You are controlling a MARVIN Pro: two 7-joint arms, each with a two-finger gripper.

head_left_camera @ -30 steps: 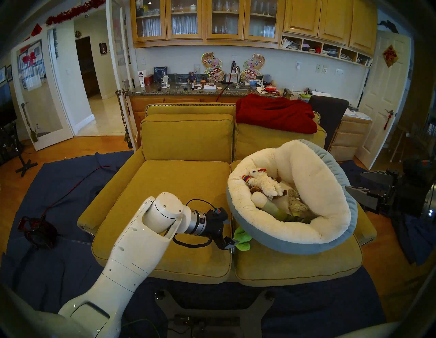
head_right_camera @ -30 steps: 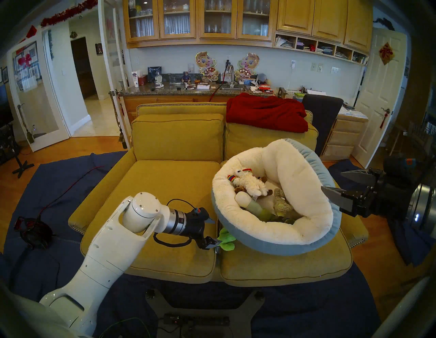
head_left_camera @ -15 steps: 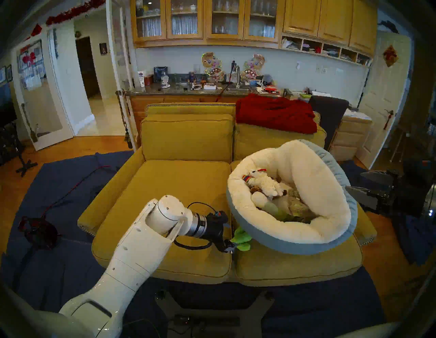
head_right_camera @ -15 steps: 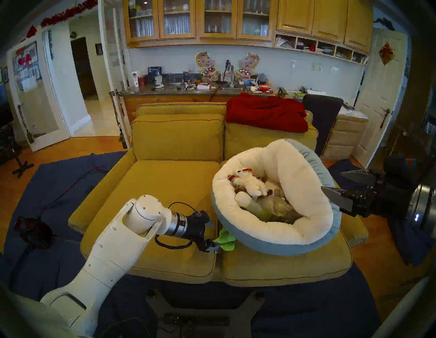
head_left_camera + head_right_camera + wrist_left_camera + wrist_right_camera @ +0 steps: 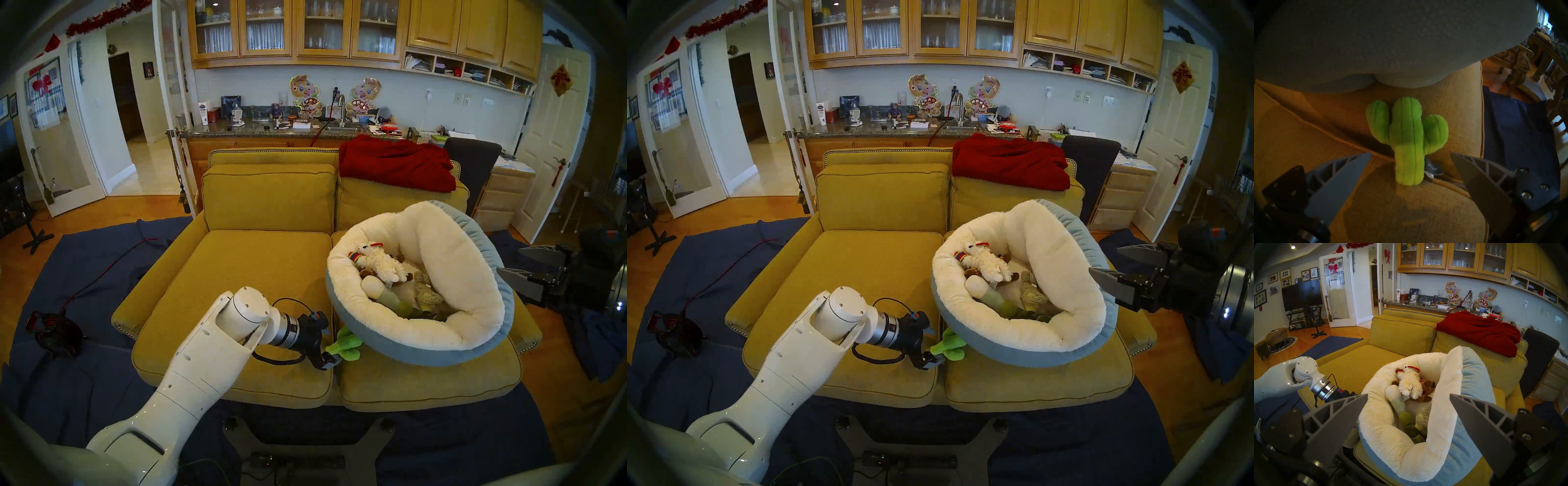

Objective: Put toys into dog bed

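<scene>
One toy remains outside: the cactus (image 5: 1407, 135) lies centre frame on the sofa seam, under the dog bed (image 5: 424, 353) rim. Left gripper (image 5: 1411, 155) fingers apart, straddling its base; next, close and lift. Right gripper (image 5: 1408, 396) fingers apart, idle

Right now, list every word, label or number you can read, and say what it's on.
Nothing reads cleanly.
On the grey tag beside the cactus: faint print, blurred.
On the white bottle: blue label, too small.
On the red diamond sign on the door: one gold character, too blurred.
</scene>
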